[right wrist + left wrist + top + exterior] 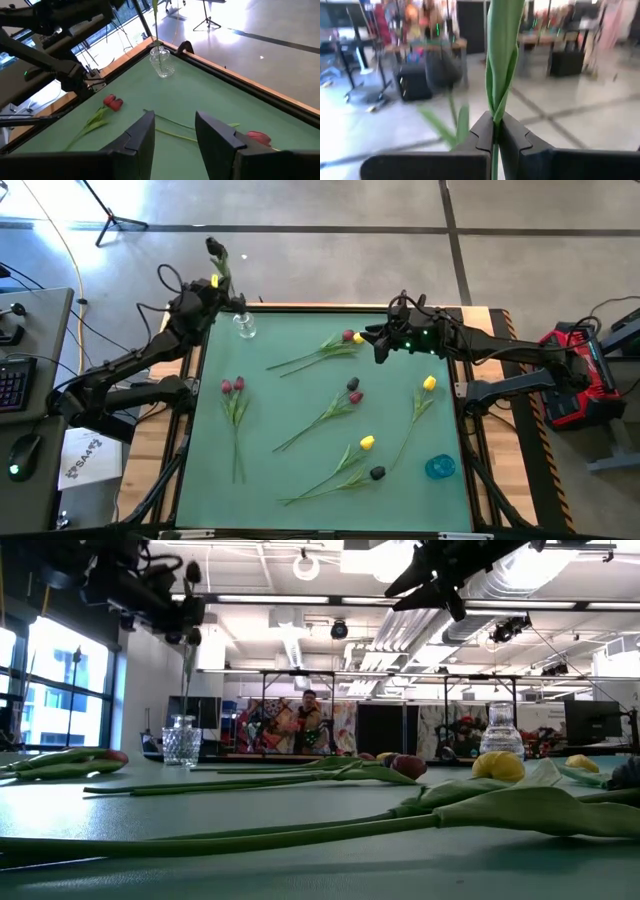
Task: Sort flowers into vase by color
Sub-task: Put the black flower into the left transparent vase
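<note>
Flowers [335, 408] are counted lying loose on the green worktop [290, 480]: five stems or pairs. Three vases are seen, blue [439, 467] near, two clear [244, 326] far. Right hand [381, 343] hovers apart mid-edge; left hand [214, 280] is clamped on a black tulip [215, 250] over the far-left corner.

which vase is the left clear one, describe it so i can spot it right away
Start at the green table mat and go to its far left corner, below the left gripper. The clear glass vase stands there, colourless with a stem poking in, unlike the blue vase at the near right.
</note>
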Controlling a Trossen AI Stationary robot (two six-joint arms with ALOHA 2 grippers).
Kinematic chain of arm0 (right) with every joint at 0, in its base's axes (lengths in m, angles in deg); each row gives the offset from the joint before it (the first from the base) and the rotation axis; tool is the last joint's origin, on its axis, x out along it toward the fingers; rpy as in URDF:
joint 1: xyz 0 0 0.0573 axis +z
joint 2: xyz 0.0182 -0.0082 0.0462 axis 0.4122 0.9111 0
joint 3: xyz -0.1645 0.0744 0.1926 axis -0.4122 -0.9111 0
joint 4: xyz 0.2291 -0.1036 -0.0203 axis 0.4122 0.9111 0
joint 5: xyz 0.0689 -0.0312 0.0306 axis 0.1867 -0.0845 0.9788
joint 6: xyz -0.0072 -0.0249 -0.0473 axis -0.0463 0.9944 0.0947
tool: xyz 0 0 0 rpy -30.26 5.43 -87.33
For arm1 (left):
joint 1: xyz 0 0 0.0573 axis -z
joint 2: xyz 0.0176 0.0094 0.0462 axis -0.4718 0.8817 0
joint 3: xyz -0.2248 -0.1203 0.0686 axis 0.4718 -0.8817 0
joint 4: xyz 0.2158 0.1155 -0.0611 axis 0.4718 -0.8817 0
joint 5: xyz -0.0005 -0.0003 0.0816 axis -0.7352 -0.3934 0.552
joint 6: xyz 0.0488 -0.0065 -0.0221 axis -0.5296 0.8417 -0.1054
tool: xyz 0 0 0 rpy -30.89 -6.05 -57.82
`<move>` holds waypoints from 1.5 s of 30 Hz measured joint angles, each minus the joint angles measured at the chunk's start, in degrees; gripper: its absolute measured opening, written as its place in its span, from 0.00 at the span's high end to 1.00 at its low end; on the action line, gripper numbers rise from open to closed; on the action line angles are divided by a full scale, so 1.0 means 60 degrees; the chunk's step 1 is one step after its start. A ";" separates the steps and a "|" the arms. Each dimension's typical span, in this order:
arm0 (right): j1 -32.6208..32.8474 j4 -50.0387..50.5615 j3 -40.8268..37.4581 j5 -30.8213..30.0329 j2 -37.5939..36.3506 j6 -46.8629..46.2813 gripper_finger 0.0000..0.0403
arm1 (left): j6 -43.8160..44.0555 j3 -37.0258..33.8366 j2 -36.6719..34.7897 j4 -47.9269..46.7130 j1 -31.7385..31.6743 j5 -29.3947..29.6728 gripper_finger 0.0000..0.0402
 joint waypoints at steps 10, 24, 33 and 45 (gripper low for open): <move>0.0000 0.0036 0.0000 0.0004 0.0000 0.0048 0.68 | 0.1051 -0.0004 0.0604 -0.0900 -0.0334 -0.0167 1.00; -0.0006 0.1532 0.0000 -0.0239 0.0000 -0.1728 0.68 | 0.3240 0.0097 0.0870 -0.2088 -0.0609 -0.0479 0.69; -0.0333 0.4542 0.0000 -0.0113 0.0022 -0.3575 0.68 | 0.2889 0.1446 0.0862 -0.4246 -0.0598 -0.0454 0.47; -0.0372 0.6076 -0.0560 0.1002 0.0039 -0.4011 0.68 | 0.2306 0.2876 0.0751 -0.6977 -0.0405 -0.1031 0.40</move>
